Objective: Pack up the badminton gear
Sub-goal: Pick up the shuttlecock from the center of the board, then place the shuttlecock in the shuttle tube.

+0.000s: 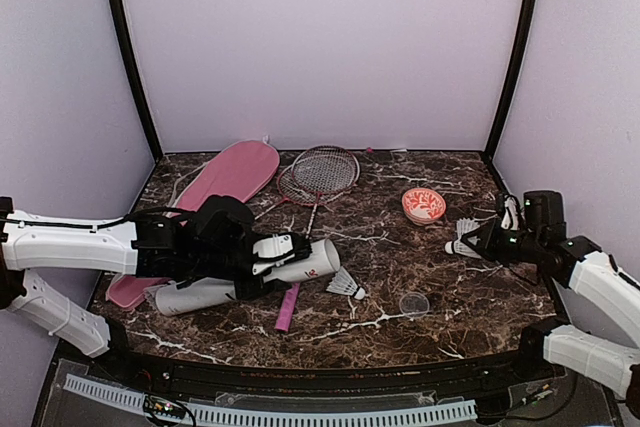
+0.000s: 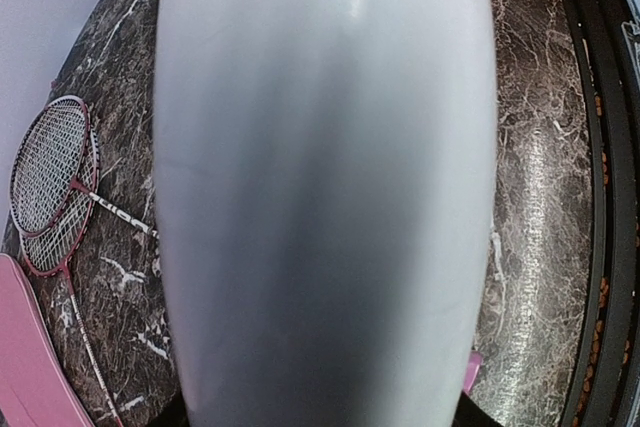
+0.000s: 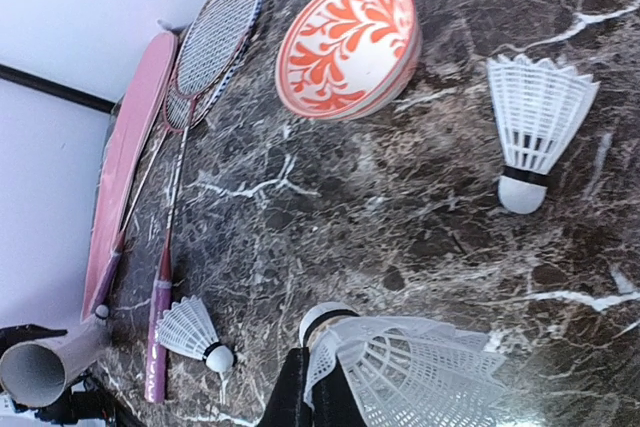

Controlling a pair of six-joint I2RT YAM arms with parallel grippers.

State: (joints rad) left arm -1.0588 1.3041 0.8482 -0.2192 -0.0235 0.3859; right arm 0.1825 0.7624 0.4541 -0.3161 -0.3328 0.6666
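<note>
filling the left wrist view, the white tube sits hard against the lens, and the left tool is clenched around its middle. from above, the tube's long axis runs left to right across the near-left part of the table, slightly slanted, with its right end farther from the arm bases. the right wrist view shows that end as an open mouth facing the right arm. whether the tube rests on the table or hangs just over it, i cannot tell. the right tool grasps one shuttlecock, with its cork pointing left toward the tube. a second shuttlecock sits on the table just beyond it. a third shuttlecock lies on its side just beside the tube's open end, cork pointing to the near right. the two rackets have overlapping heads at the far centre, and their shafts run toward the near edge, slanting left. one pink handle shows on the near side of the tube. the pink bag stretches from the far centre to the near left, its near end passing under the left arm. an orange-patterned bowl stands between the rackets and the right tool, and a small clear disc lies near the front edge.
</note>
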